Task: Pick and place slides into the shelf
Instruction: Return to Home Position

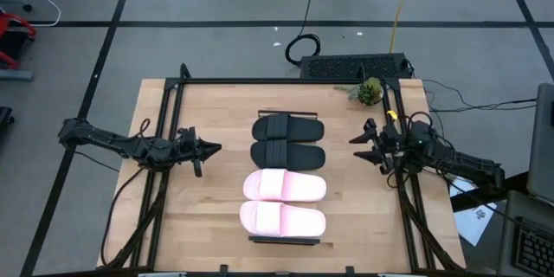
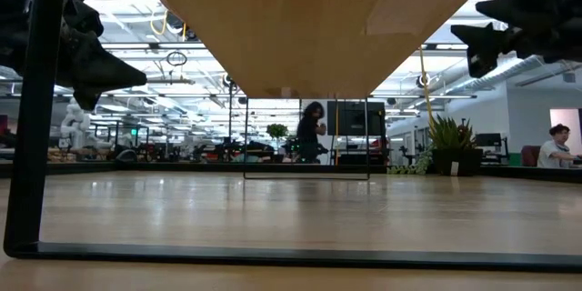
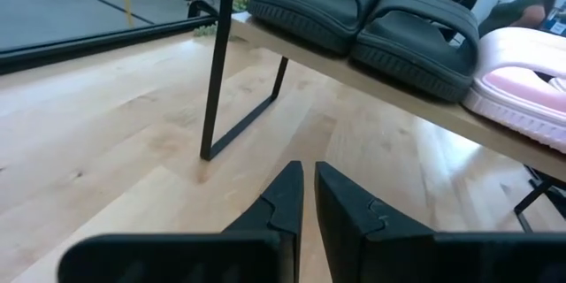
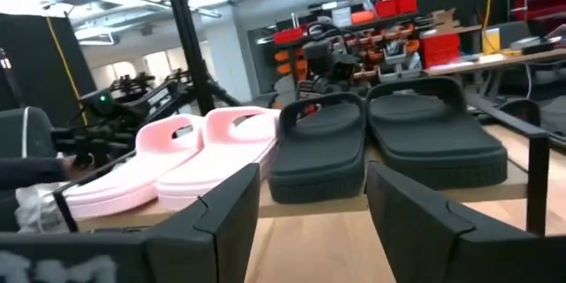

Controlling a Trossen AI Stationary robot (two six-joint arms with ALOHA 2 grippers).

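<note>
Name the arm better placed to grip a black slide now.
Right, probably: the right gripper hangs beside the shelf with jaws open toward the black slides; the left gripper has jaws shut.

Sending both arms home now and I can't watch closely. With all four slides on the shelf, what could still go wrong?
1. The left gripper sits low and points at the shelf, near its dark leg. A sideways swing might clip the leg and shake the load.
2. The right gripper is open and level with the black slides. A finger could catch one, so retract straight back.
3. The end pink slide lies by the shelf's end and would probably fall first.
</note>
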